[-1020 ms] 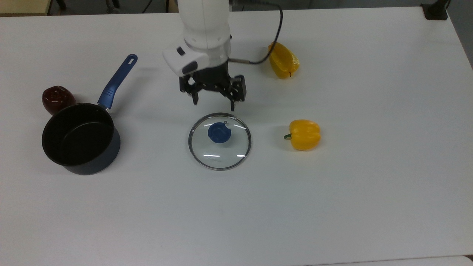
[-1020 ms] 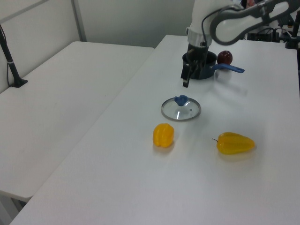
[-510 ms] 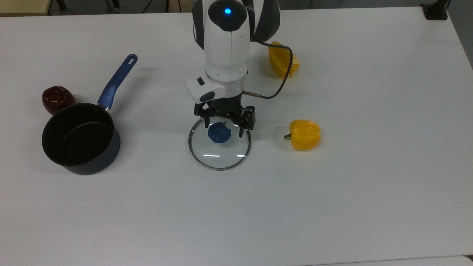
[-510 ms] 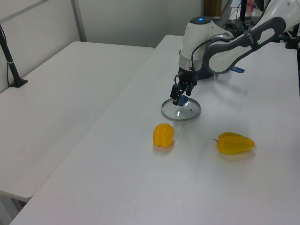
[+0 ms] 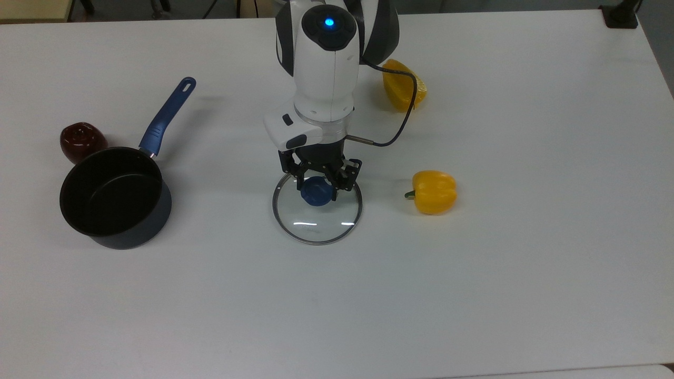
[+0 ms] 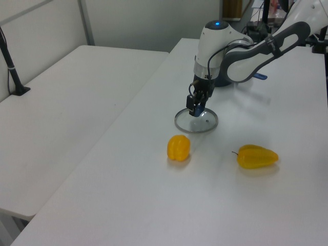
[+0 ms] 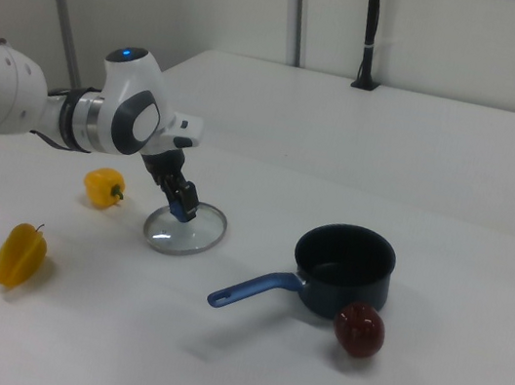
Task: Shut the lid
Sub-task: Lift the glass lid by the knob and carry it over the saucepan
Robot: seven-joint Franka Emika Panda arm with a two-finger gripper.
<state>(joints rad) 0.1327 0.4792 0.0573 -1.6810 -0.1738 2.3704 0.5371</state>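
Fingers: my fingers (image 5: 319, 185) are pinched on the blue knob (image 5: 316, 193).
Lid: the lid (image 5: 317, 210) lies flat on the counter (image 5: 474, 273), directly under me.
Saucepan: the saucepan (image 5: 113, 197) sits well apart, toward the top view's left.

Open saucepan (image 5: 113, 197), dark red apple (image 5: 81, 141), two yellow peppers (image 5: 433, 191).

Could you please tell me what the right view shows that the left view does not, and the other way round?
Right view alone: the whole saucepan with its blue handle, open and empty, and a dark red fruit beside it. Left view alone: some clutter beyond the table. Both: the pincer closed on the blue knob of the lid, which lies on the table apart from the pan, plus two yellow peppers.
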